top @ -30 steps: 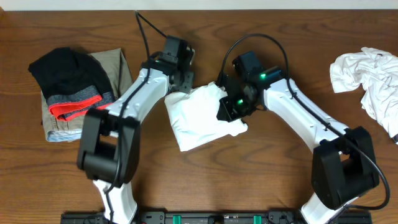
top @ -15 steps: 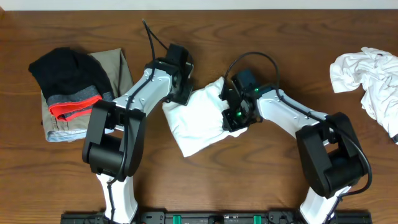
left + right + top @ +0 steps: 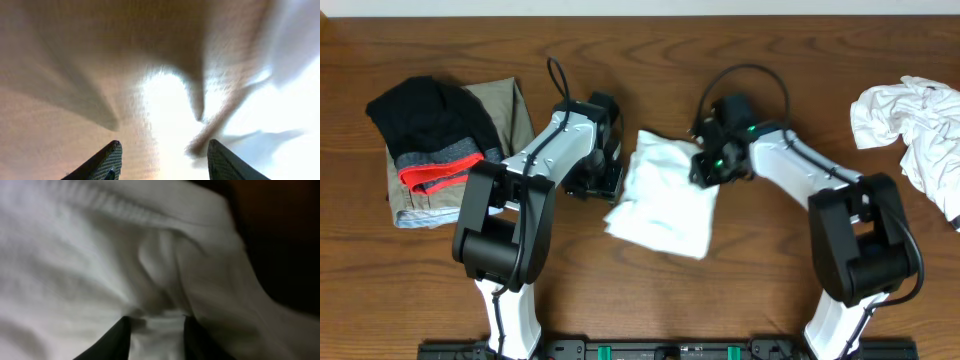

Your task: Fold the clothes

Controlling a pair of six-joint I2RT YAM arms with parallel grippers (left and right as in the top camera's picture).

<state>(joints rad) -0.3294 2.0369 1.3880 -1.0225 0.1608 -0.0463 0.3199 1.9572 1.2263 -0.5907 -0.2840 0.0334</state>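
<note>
Swung round since earlier, the white garment [image 3: 665, 200] lay between the left jaws, open and empty, and the right jaws, their hold impossible to tell; this fold seemed nearly done, next needing release and smoothing.

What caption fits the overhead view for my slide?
Left arm and right arm at a white garment; folded stack left, crumpled white pile right.

Overhead cam sits high and looks straight down on the brown wooden table [image 3: 640, 40], only part of the top in shot. Only the right wrist cam is jammed right up against the folded white cotton garment [image 3: 665, 205], the one bit all three views share.
</note>
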